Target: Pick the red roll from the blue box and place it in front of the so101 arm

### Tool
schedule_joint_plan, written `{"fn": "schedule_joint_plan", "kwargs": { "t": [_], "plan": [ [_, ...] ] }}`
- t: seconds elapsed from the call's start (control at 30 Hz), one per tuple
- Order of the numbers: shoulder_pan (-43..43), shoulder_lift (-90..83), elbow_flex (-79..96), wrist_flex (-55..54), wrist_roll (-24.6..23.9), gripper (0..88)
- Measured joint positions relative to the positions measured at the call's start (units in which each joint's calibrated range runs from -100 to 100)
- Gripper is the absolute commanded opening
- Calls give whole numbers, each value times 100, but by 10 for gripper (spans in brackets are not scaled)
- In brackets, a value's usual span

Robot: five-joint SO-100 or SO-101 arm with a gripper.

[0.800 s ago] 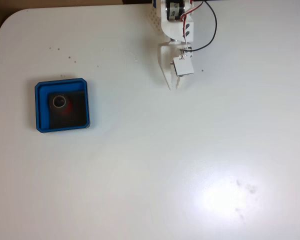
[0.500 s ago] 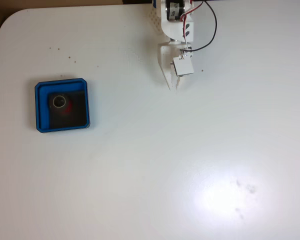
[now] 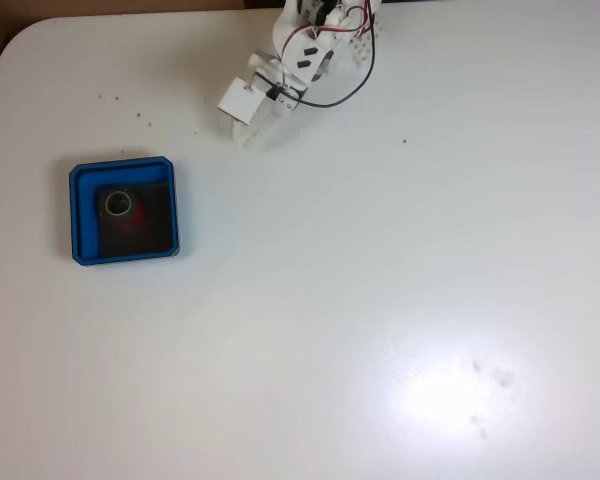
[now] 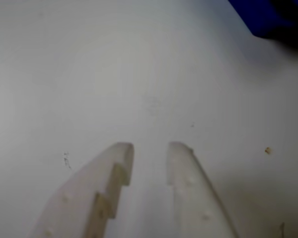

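Observation:
The red roll (image 3: 128,217) lies in the blue box (image 3: 83,213) at the table's left in the fixed view, its grey core facing up. The white so101 arm (image 3: 305,45) reaches from the top edge down and to the left. Its gripper (image 3: 247,138) hangs over bare table, well to the upper right of the box. In the wrist view the gripper (image 4: 150,147) shows two white fingers (image 4: 186,183) a narrow gap apart with nothing between them, and a corner of the blue box (image 4: 265,17) sits at the top right.
The white table (image 3: 380,300) has a rounded corner at the top left and a bright glare patch at the lower right. Small dark specks dot the surface near the box and the arm.
The arm has swung to the left in the fixed view; the gripper moved from right of the top middle toward the blue box. Box and roll have not moved.

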State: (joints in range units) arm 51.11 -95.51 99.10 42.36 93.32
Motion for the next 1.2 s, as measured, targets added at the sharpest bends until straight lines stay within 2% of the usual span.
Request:
{"fn": "schedule_joint_plan", "kwargs": {
  "t": [0.13,0.37,0.5,0.9,1.2],
  "plan": [
    [732,0,0,0,0,7],
    [841,0,-117,0,0,7],
    [841,525,-789,-8,0,7],
    [841,5504,-5381,-16,0,7],
    [841,8637,-8045,-16,0,8]
  ]
}}
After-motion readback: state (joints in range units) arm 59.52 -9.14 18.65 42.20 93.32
